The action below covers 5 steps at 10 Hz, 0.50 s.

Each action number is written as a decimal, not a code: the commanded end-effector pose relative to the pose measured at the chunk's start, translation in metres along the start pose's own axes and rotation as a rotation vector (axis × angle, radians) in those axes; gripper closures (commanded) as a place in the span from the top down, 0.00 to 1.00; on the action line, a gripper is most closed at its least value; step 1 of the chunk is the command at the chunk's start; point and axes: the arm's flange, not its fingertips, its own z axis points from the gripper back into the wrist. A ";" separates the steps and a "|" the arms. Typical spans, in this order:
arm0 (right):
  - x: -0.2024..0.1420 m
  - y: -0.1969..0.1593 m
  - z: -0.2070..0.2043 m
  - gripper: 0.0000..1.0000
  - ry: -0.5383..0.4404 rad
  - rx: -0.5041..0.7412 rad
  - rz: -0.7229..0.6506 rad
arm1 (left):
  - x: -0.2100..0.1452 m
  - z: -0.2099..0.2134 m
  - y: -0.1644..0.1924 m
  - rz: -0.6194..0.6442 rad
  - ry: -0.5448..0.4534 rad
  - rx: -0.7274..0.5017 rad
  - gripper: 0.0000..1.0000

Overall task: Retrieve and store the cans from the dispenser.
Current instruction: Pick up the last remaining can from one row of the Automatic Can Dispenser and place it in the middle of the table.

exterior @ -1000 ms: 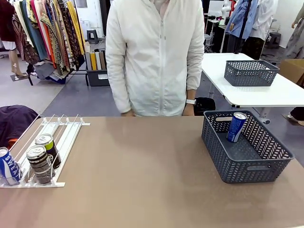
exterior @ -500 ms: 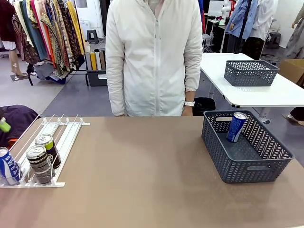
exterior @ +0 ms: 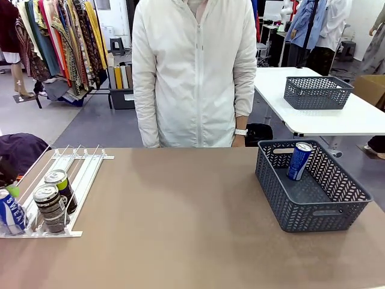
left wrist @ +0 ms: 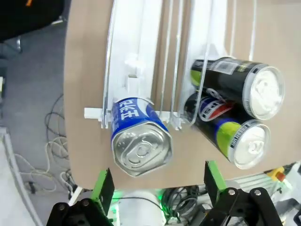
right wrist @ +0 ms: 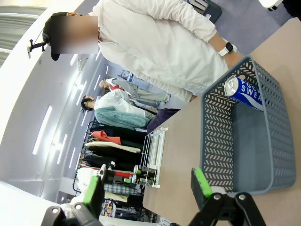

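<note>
**Desk:** Front view first. What do you have?

**Me:** I see the dispenser (exterior: 83, 158) at the left end of the tabletop (exterior: 180, 235). A blue can (exterior: 11, 212) and two dark cans (exterior: 52, 208) are bunched at its near stoppers. A stored can (exterior: 299, 161) leans inside the basket (exterior: 301, 212) on the right. A person (exterior: 195, 72) stands at the far side.

**Desk:** And the left wrist?

**Me:** My left claw (left wrist: 157, 183) hangs over the low end of the dispenser. Its jaws are as wide apart as they go and it holds nothing. The blue can's lid lies just ahead of the pads (left wrist: 103, 186), touching neither and sitting closer to one of them.

**Desk:** How will you take it?

**Me:** I reckon I should shift sideways until the can is centred. Then I'd come down so the pads take the body below the rim, not the lid. The Pepsi can (left wrist: 230, 136) in the next lane lies close to my other pad, so I'd keep that side clear of it and of the wire rail. Only then would I close, and lift straight up over the stopper.

**Desk:** Right wrist?

**Me:** My right claw (right wrist: 146, 186) sits above the tabletop with its jaws spread wide and nothing between them. It looks across the basket, with the stored can lying inside.
</note>
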 end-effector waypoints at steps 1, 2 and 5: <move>0.003 0.003 -0.002 1.00 -0.019 0.024 0.005 | 0.004 -0.016 -0.006 0.042 0.005 0.100 1.00; 0.003 0.003 -0.002 1.00 -0.019 0.024 0.005 | 0.006 -0.023 -0.008 0.031 0.009 0.109 1.00; 0.003 0.003 -0.002 1.00 -0.019 0.024 0.005 | 0.009 -0.035 -0.013 0.042 -0.002 0.151 1.00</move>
